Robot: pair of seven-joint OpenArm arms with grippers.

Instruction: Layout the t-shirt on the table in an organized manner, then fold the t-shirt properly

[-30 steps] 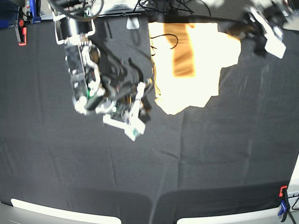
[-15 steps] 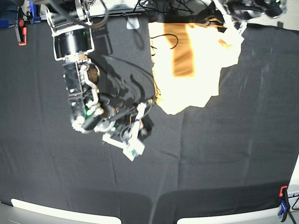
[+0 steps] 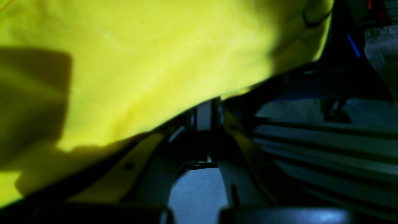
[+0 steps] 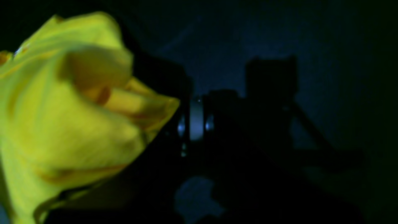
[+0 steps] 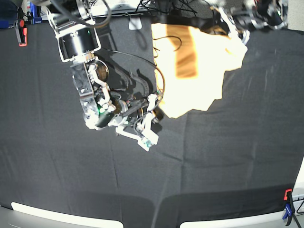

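The pale yellow t-shirt [image 5: 199, 76] lies crumpled at the far middle of the black table [image 5: 228, 156], with a darker orange band [image 5: 186, 52] down it. My left gripper [image 5: 236, 24] is at the shirt's far right corner, shut on the cloth, which is drawn up toward it. In the left wrist view the t-shirt [image 3: 140, 62] drapes over the closed left gripper [image 3: 206, 109]. My right gripper [image 5: 156, 113] is shut beside the shirt's near left corner. In the right wrist view the t-shirt [image 4: 62, 118] bunches just left of the dark, closed right gripper [image 4: 192, 119], apparently not gripped.
Red clamps sit at the far left rim [image 5: 22, 37] and the near right rim [image 5: 287, 194]. White edge strips [image 5: 61, 213] run along the front. Cables [image 5: 171, 7] hang past the far edge, and one black cable [image 5: 168, 42] crosses the shirt.
The left gripper came in over the shirt's far right corner and closed on it. The right arm swung right, toward the shirt's near left corner, staying shut.
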